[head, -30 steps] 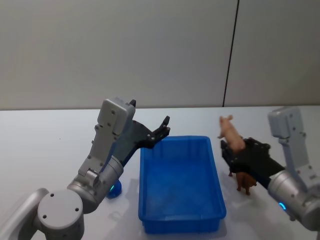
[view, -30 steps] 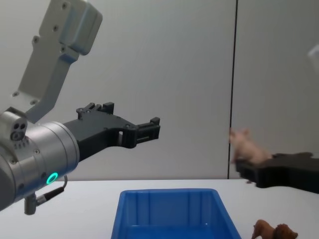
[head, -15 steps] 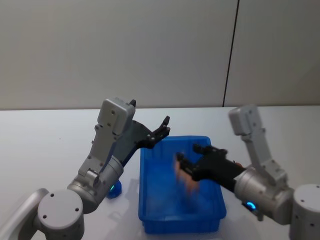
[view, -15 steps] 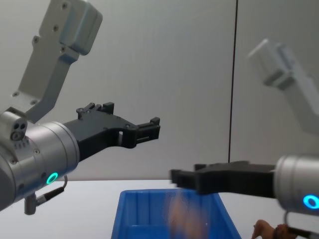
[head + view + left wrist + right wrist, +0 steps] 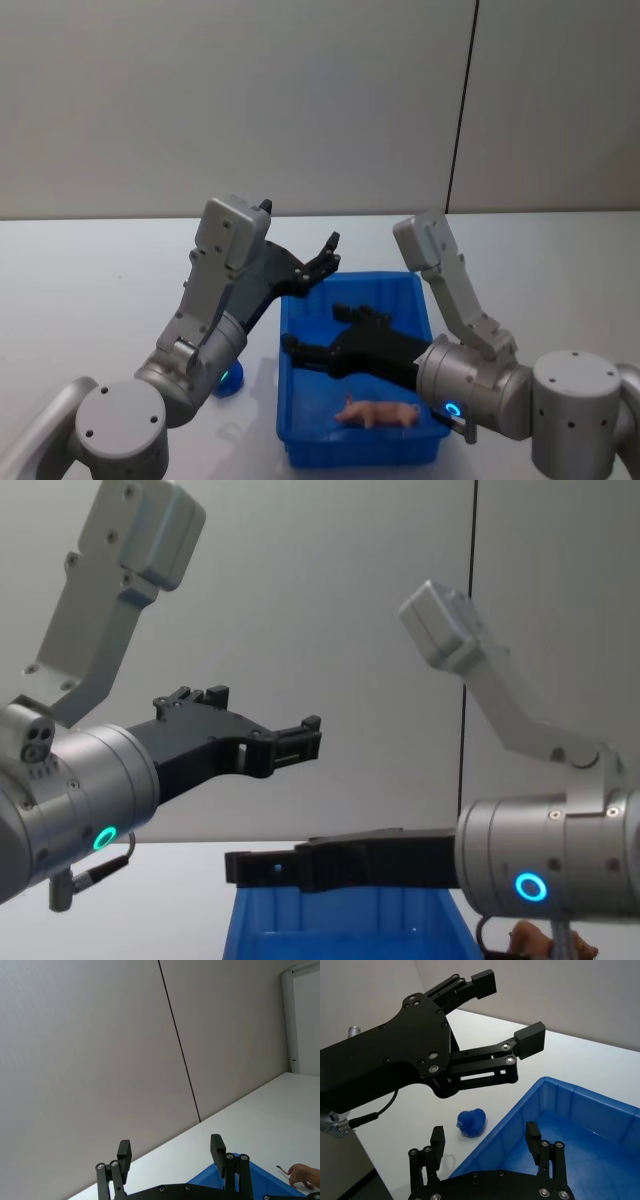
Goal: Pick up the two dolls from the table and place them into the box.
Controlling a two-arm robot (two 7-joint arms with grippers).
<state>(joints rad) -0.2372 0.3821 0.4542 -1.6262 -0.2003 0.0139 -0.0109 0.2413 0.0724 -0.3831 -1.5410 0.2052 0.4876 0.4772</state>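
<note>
— Where is the left gripper (image 5: 328, 254)?
— Raised well above the far left corner of the bright blue rectangular plastic bin (image 5: 360, 452). Its black fingers (image 5: 123, 1150) are spread apart with nothing between them. The bin stands on the flat white tabletop (image 5: 90, 300), and a small rounded blue object (image 5: 472, 1123) sits just beside its left wall.

— And the pale pink plastic doll (image 5: 377, 411)?
— It lies on its side on the bin's floor, stretched along the near wall toward the near right corner. It is a small, smooth, pale figurine, far smaller than the bin. Neither gripper touches it.

— What about the right gripper (image 5: 313, 328)?
— It reaches across the bin from the right side, just above rim height in the chest view, with its tips close to the left wall. Its fingers (image 5: 533, 1136) are parted and empty. The pink doll lies below it, nearer the near wall.

— The other doll?
— The brown four-legged toy doll (image 5: 535, 943) is on the tabletop to the right of the bin. The right arm hides part of it in the chest view, but the left wrist view shows its body, legs and tail. It is standing.
</note>
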